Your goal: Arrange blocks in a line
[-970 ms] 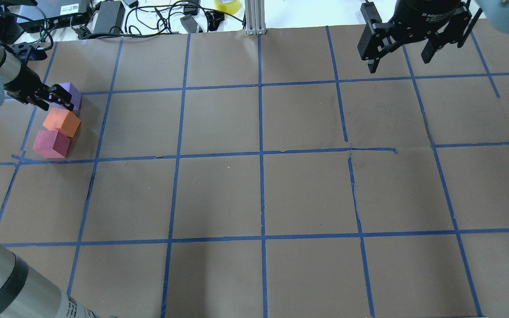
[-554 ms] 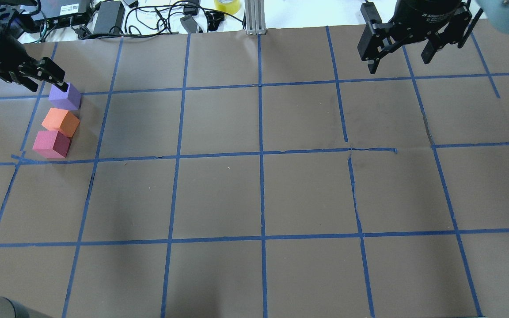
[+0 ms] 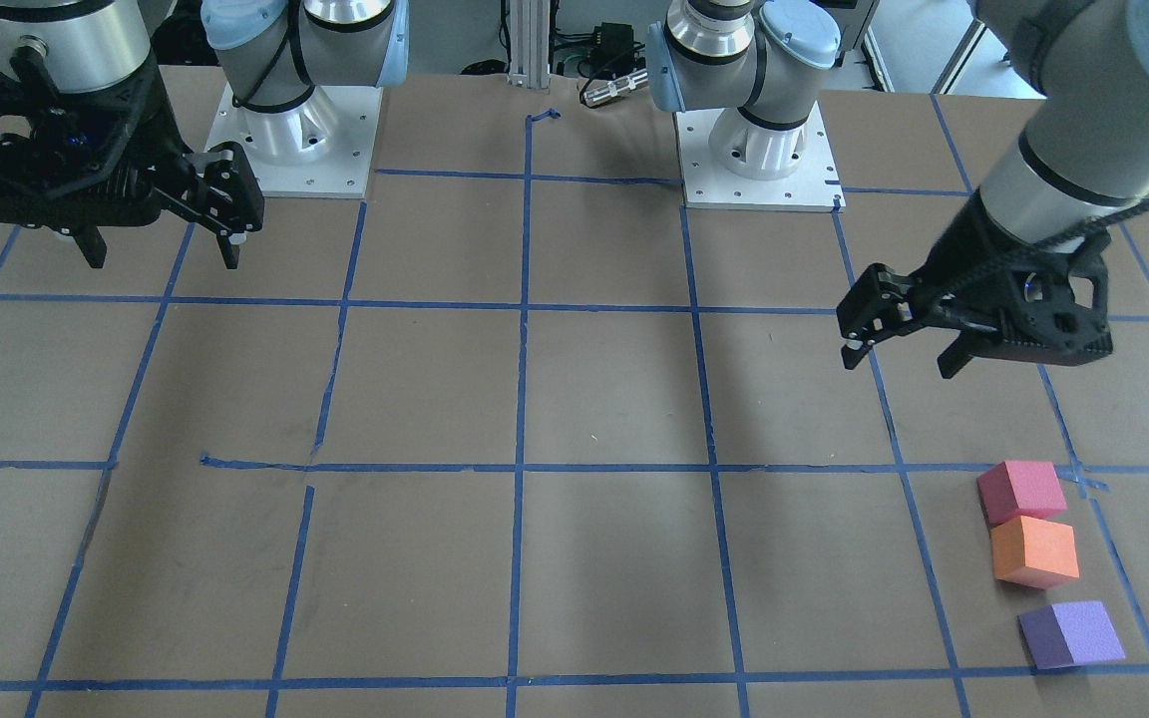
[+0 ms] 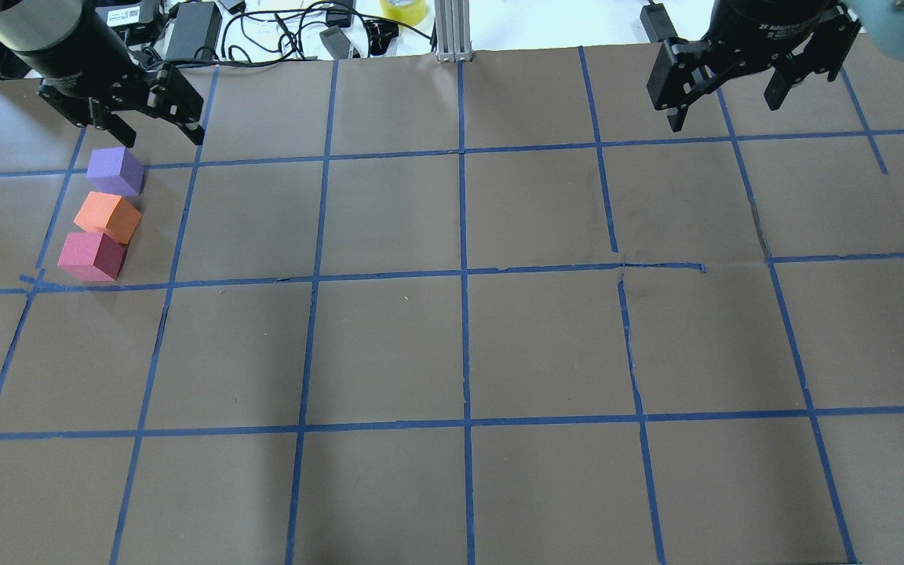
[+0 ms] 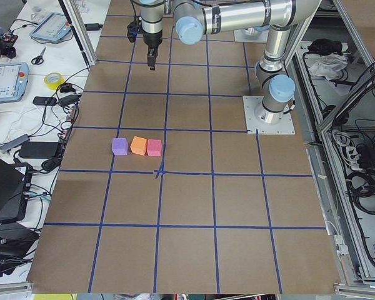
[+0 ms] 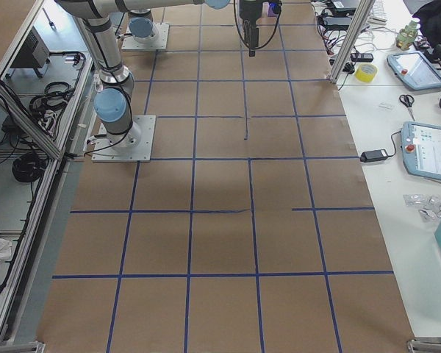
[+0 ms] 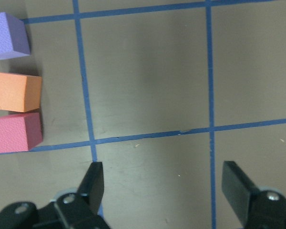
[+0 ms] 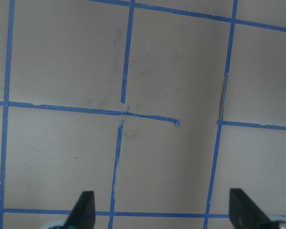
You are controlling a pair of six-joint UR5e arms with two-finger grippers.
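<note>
Left end effector [image 4: 162, 140] hovers tilted, jaws apart, well away from the matte purple foam cube [image 4: 114, 170]; orange foam cube [image 4: 107, 217] and pinkish-red foam cube [image 4: 91, 256] line up beside it. Right end effector [image 4: 725, 114] gapes, well apart.

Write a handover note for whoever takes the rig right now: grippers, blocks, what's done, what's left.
Grippers: the left gripper is open and empty, raised well away from the blocks. The right gripper is open and empty on the far right.
Blocks: the purple block, orange block and pinkish-red block sit in one row on the table. The orange block touches the pinkish-red block, and the purple block stands slightly apart.
Done: the line looks formed.
Left: perhaps close the purple gap.
</note>
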